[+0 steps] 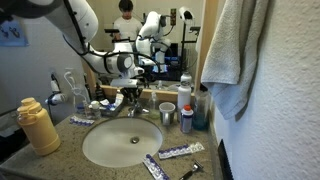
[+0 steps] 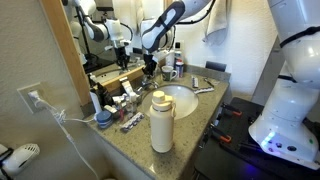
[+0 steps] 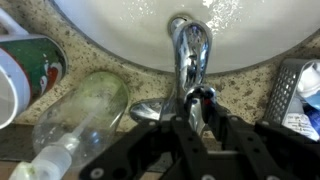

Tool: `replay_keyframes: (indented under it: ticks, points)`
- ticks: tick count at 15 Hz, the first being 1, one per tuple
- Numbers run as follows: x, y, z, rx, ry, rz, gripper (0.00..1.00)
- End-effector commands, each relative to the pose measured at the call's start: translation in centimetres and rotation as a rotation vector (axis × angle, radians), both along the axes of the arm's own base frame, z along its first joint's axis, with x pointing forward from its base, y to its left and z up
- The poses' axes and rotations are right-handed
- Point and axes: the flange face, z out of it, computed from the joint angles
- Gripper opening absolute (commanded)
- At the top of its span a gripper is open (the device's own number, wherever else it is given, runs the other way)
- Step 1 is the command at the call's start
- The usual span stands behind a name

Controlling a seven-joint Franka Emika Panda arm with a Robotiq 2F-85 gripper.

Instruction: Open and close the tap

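The tap is a small chrome faucet at the back rim of the white basin, with its spout over the bowl. In the wrist view my gripper has its black fingers on both sides of the tap's handle, which shows a red mark, and looks shut on it. In both exterior views the gripper hangs straight down over the tap behind the basin. The tap's spout shows below the gripper in an exterior view.
A yellow bottle stands at the counter's front. A white mug, a spray bottle and a clear bottle crowd the tap. Flat strips lie by the basin. A towel hangs at the side.
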Motion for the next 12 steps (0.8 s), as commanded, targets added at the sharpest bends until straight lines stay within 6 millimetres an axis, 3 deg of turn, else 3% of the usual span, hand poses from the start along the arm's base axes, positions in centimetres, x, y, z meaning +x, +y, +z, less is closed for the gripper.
replay_keyframes:
  ticks: [1, 8, 12]
  points:
    - [-0.1, 1.6, 3.4, 0.022, -0.052, -0.003, 0.07]
    - [0.3, 2.8, 6.2, 0.016, -0.13, 0.022, 0.07]
    - [0.6, 3.2, 6.2, 0.019, -0.148, 0.028, 0.07]
